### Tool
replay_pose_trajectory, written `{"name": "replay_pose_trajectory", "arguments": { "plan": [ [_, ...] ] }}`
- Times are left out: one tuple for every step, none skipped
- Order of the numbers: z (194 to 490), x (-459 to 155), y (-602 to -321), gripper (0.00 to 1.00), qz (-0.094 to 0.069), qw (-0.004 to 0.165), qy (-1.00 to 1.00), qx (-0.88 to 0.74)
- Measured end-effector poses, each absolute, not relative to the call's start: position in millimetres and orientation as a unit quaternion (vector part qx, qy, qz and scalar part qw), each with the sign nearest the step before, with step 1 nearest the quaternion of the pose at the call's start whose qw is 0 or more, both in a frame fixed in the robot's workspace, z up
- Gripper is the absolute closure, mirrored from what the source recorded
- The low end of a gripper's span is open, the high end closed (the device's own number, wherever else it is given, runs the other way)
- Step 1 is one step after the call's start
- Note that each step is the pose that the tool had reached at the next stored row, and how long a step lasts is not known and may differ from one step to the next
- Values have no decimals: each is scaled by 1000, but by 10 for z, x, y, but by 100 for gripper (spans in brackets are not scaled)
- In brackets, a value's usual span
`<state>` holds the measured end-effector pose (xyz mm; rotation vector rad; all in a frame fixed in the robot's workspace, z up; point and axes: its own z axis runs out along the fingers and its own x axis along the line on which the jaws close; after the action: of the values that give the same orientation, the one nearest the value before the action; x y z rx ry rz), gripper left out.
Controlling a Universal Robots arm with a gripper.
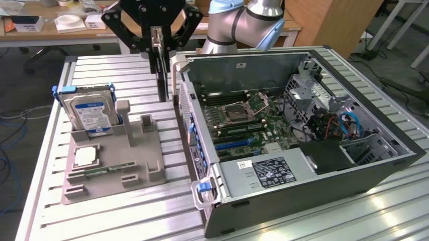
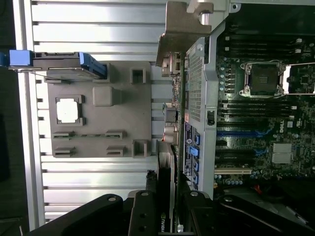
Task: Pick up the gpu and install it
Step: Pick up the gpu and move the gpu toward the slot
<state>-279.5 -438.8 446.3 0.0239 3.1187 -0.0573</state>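
Black hand (image 1: 158, 47), closed narrowly, gripping upright gpu (image 1: 161, 80)

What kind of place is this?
Probably a robotics lab or workshop: a robot arm reaches over a slatted metal table holding an open computer case and a tray of parts.

I read only an Nvidia mark on the edge of the gpu (image 2: 164, 194); labels on the hard drive (image 1: 92, 113) and power supply (image 1: 268, 172) are too small.

Slatted aluminium table (image 1: 100, 221), grey holder tray (image 1: 150, 155) on it, open computer case (image 1: 302, 203) alongside
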Motion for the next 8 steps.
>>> {"name": "replay_pose_trajectory", "arguments": {
  "plan": [
    [4467, -2795, -4389, 73, -18, 11, 1000, 8],
    [4470, -2795, -4388, 73, -18, 11, 1000, 8],
    [4473, -2795, -4389, 73, -18, 11, 1000, 8],
    [4478, -2795, -4388, 73, -18, 11, 1000, 8],
    [4482, -2795, -4388, 73, -18, 11, 1000, 8],
    [4485, -2795, -4388, 73, -18, 11, 1000, 8],
    [4489, -2795, -4388, 73, -18, 11, 1000, 8],
    [4491, -2795, -4388, 73, -18, 11, 1000, 8]
  ]
}}
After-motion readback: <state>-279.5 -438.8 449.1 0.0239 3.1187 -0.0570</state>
